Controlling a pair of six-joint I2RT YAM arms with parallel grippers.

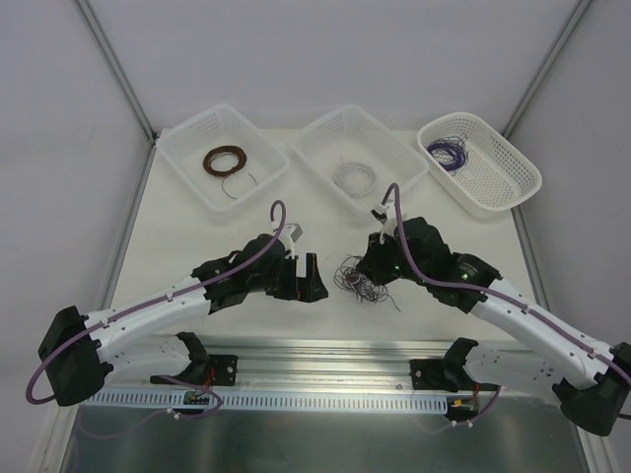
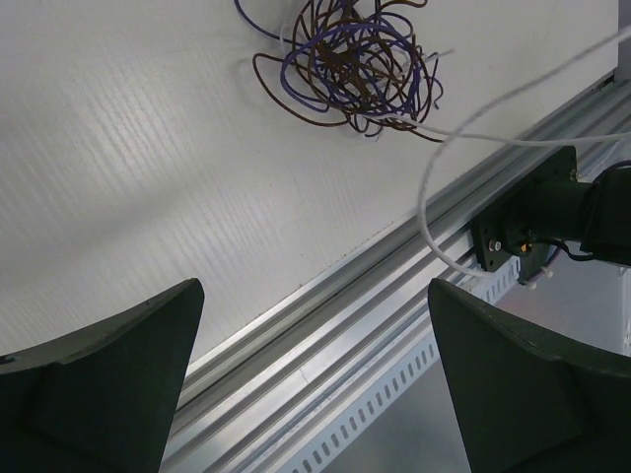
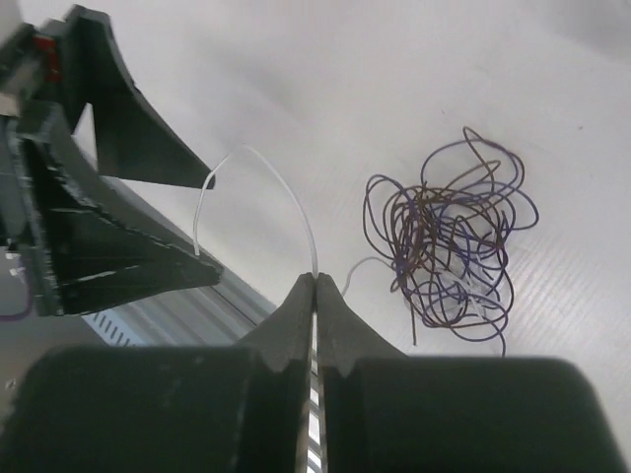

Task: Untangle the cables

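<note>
On the pale tabletop the cables lie as one loose scribble of purple and brown, and we place everything from that clump. The left jaws stand to its left, apart from it, spread wide and holding nothing. The right jaws sit just beside its other side, pressed fully together on a white strand that runs into the clump. We judge these wires featherlight, springy and slick, so a pull likely drags the whole knot along. We would take hold at a free end or outer loop, pinning the clump meanwhile.
</note>
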